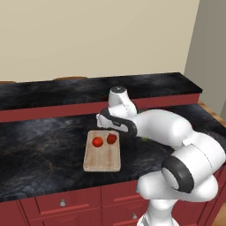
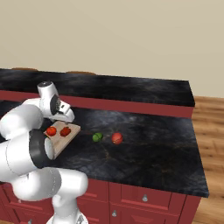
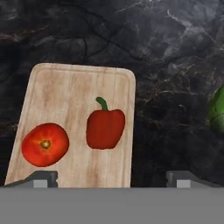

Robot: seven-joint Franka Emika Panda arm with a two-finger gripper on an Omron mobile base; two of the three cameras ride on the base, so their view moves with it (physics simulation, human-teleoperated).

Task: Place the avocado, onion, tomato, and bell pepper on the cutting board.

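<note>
The pale wooden cutting board (image 1: 102,161) (image 2: 59,144) (image 3: 65,96) lies on the dark counter. On it, side by side, rest the orange-red tomato (image 1: 97,141) (image 2: 51,131) (image 3: 45,144) and the deep red bell pepper (image 1: 111,138) (image 2: 65,131) (image 3: 105,128). My gripper (image 3: 113,179) (image 2: 65,121) hovers just above the board, open, its fingertips (image 3: 43,178) wide apart and holding nothing. The green avocado (image 2: 97,137) (image 3: 217,109) and the pinkish-red onion (image 2: 117,138) sit on the counter to the right of the board, apart from it.
The black marble counter (image 2: 148,148) has a raised back ledge (image 1: 66,90) above a red strip. Red drawers (image 1: 62,203) run below the front edge. A wooden floor (image 2: 210,131) lies beyond the counter's right end.
</note>
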